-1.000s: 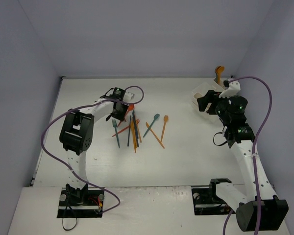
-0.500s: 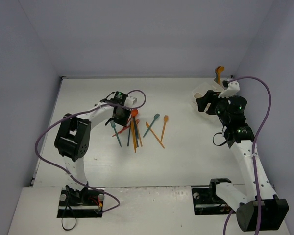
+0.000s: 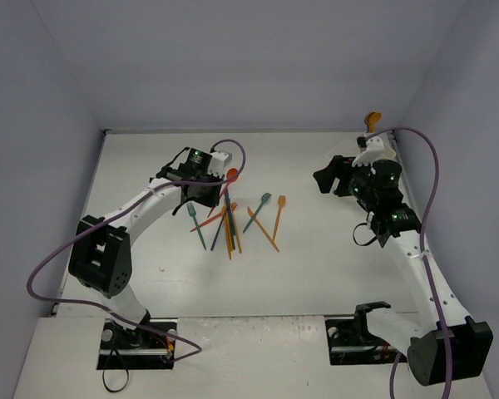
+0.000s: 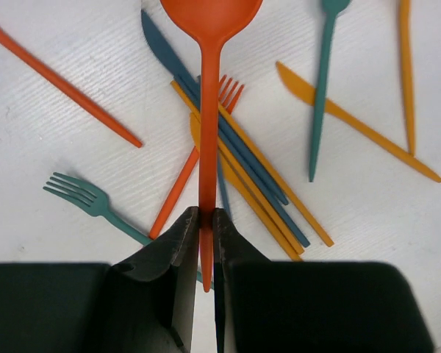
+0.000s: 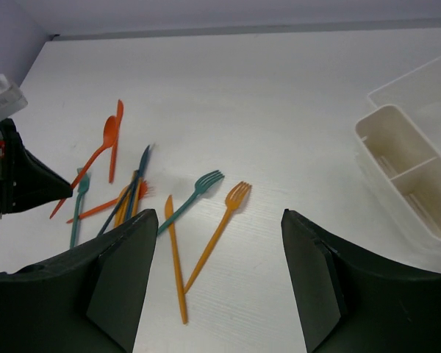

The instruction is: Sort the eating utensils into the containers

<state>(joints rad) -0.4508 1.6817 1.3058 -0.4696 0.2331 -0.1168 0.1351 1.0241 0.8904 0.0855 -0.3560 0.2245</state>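
Note:
My left gripper (image 4: 203, 220) is shut on the handle end of an orange spoon (image 4: 208, 110), and the spoon's bowl points away from it. Below lies the pile of utensils (image 3: 229, 220): orange, teal and dark blue forks and knives, crossed over one another. In the top view the left gripper (image 3: 216, 187) hangs over the pile's far left edge. My right gripper (image 3: 326, 179) stands open and empty above the table, between the pile and the containers (image 5: 367, 151). In the right wrist view its jaws (image 5: 219, 215) frame a teal fork (image 5: 191, 198), an orange fork (image 5: 217, 235) and an orange knife (image 5: 175, 257).
An orange utensil (image 3: 372, 122) stands upright at the back right, behind the right arm. The right arm hides most of the containers in the top view. Walls close the table at the back and on both sides.
The left arm has risen, lifting the orange spoon above the pile. The right arm has swung left, away from the containers and toward the utensils.

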